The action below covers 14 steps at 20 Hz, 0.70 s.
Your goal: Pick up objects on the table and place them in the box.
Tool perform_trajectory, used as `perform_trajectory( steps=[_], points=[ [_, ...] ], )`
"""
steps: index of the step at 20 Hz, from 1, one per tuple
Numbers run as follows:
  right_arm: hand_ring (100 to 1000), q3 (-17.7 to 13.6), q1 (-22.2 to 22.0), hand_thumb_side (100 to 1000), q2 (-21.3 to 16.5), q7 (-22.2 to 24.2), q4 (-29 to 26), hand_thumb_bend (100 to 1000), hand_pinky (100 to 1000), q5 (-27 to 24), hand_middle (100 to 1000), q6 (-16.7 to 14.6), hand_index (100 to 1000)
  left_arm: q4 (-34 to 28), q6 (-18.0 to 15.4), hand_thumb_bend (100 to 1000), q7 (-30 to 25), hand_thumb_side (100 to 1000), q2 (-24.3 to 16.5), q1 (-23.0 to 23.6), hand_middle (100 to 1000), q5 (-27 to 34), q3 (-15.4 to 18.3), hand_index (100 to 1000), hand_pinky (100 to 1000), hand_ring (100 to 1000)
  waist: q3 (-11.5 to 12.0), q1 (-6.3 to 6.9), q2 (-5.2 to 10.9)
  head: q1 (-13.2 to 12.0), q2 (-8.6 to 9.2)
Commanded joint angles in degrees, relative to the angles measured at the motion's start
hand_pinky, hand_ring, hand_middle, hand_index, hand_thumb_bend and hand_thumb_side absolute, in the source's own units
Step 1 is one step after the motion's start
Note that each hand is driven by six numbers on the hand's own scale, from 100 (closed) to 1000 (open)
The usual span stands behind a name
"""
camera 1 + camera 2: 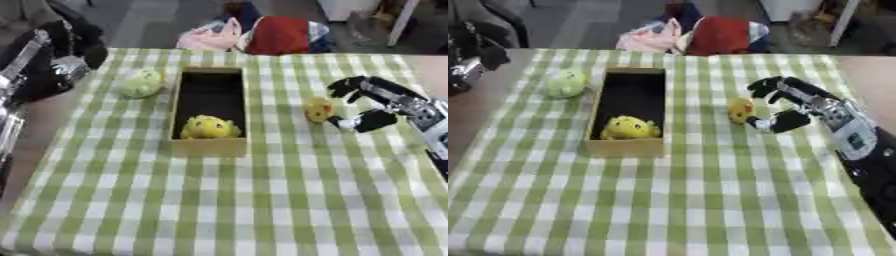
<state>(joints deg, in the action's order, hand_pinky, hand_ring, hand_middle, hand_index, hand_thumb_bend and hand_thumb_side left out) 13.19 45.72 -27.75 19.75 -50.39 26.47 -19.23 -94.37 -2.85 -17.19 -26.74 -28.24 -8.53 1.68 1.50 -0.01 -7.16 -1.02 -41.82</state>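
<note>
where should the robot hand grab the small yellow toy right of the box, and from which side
Best around the middle of the small yellow toy, coming from its right. The right robot hand is already beside it there, open, fingers above and thumb low towards the toy. The toy looks small and rounded, standing free on the tablecloth, apart from the box, so a wrap across its body probably suits.
</note>
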Motion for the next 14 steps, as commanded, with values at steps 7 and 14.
perform_trajectory(
  steps=[7,14],
  points=[
    [807,-1.78,2.7,238,0.9,-4.65,3.88,350,725,4.97,709,-0.58,858,-1.03,0.08,470,0.08,673,-0.5,-0.65,609,0.14,0.52,770,641,579,0.68,0.2,0.58,0.53,-0.38],
    [796,-1.81,3.0,232,2.17,-6.18,5.08,352,719,7.49,696,-0.67,796,-1.08,0.16,459,-0.07,678,-0.12,-0.65,610,0.16,0.48,771,641,580,0.98,0.17,0.5,0.66,-0.38]
  ],
)
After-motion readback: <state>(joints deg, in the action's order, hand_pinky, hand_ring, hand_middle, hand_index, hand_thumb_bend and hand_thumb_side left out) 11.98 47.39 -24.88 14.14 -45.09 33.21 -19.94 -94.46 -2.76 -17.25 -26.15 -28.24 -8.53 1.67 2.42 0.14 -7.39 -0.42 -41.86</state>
